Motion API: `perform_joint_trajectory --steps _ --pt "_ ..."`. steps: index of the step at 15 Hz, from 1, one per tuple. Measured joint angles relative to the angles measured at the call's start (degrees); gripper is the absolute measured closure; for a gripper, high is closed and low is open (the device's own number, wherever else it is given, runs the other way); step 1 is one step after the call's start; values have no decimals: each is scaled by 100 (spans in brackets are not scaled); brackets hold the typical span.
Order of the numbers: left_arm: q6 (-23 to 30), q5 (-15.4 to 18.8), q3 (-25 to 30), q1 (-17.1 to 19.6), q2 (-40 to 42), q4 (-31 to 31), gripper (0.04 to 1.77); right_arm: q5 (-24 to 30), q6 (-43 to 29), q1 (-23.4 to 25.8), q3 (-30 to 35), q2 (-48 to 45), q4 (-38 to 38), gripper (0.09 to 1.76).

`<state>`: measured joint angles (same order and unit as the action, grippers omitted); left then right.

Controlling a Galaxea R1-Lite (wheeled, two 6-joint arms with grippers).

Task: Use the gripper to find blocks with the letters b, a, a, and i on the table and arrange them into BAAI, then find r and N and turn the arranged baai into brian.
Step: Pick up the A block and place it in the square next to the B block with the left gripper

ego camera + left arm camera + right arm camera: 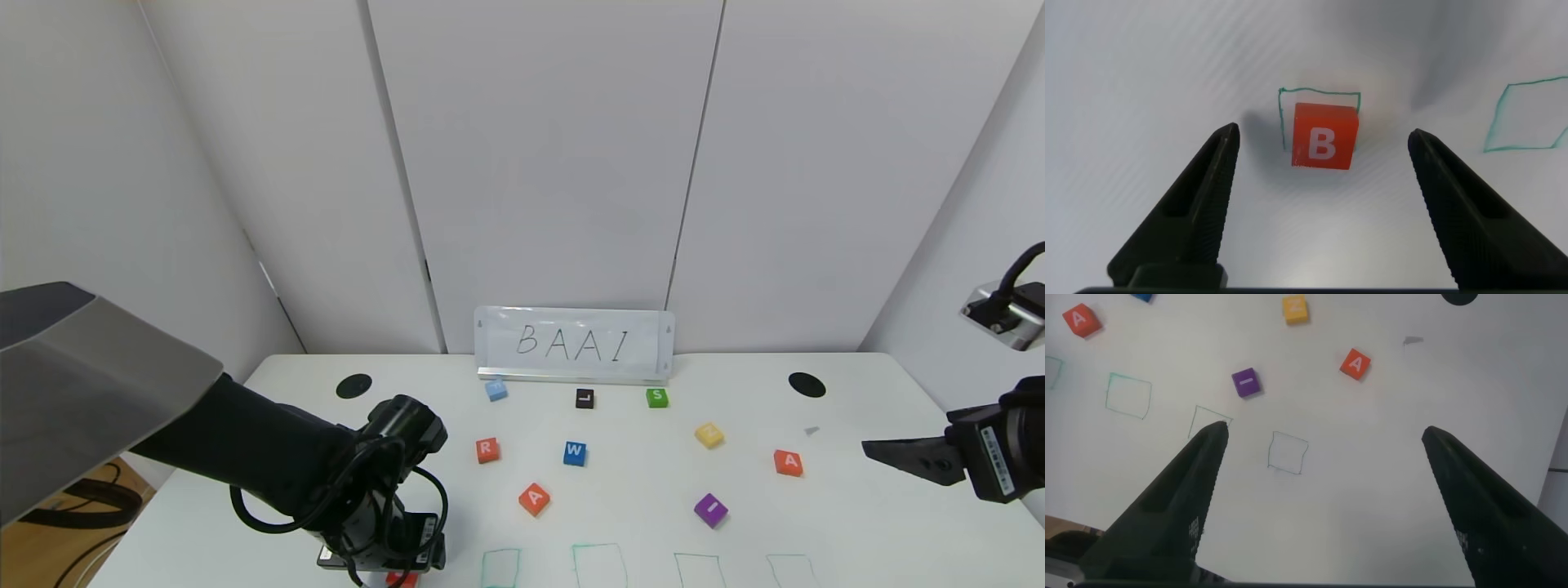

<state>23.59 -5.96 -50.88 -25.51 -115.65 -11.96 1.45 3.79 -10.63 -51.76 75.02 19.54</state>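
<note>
The left claw point(1319, 208) hangs wide open straight above the B block point(1324, 135), which sits on the tabletop point(1143, 65) inside a green rectangle point(1319, 122), centred between the fingers.

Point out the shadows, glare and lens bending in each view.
Head view: wall seams bow outward, soft sheen on the whiteboard. Left wrist view: the B block throws a soft shadow on the table. Right wrist view: even light, faint shadows under blocks.

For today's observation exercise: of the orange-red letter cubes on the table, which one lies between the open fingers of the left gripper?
The B cube, seen between the left gripper fingers, overlapping a green rectangle. The R and both A cubes lie farther off.
</note>
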Motion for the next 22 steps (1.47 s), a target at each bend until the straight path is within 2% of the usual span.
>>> perform_joint_trajectory --steps 2,4,6,10,15,22 --pt "-90 -2 -110 -30 99 -90 28 0 -7 -11 0 -13 2 14" --pt "-413 0 -241 -74 234 -137 24 2 -12 -67 24 -20 5 14" --pt "-761 -2 -435 -118 385 -444 21 2 -12 -96 39 -22 0 14" --pt "-1213 9 -925 -367 546 -791 16 0 59 -105 41 -79 2 14" --pt "-2053 72 -1662 -623 472 -1180 13 -1 94 -100 52 -171 13 14" --pt "-2105 39 -2634 -1139 -212 -1308 11 -6 149 -66 55 -187 5 14"
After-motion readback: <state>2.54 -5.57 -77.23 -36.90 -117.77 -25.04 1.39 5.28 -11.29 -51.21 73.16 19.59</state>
